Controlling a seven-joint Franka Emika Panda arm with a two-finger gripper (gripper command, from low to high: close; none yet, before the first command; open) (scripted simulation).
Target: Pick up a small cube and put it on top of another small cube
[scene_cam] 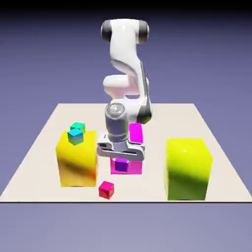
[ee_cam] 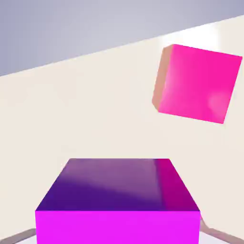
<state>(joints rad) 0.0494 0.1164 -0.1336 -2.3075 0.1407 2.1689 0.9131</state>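
**Violet cube between the tips, red one off beyond**

Pincer (ee_cam: 118,234): closed on the purple cube (ee_cam: 114,188), by the look of the hand view; a tip lay against either side, the cube's near edge running straight across from one to the other. Whether it had left its support, I could not tell.

The red cube (scene_cam: 106,190) lay apart from it, nearer the exterior view's bottom edge and slightly to its left. If that was the intended base, the next move called for a lift, then a short carry that way. It sat turned relative to the held cube, so some wrist roll seemed likely.

Arm (scene_cam: 117,120) bent, hand low, its broad body crosswise before the magenta block (scene_cam: 136,133).
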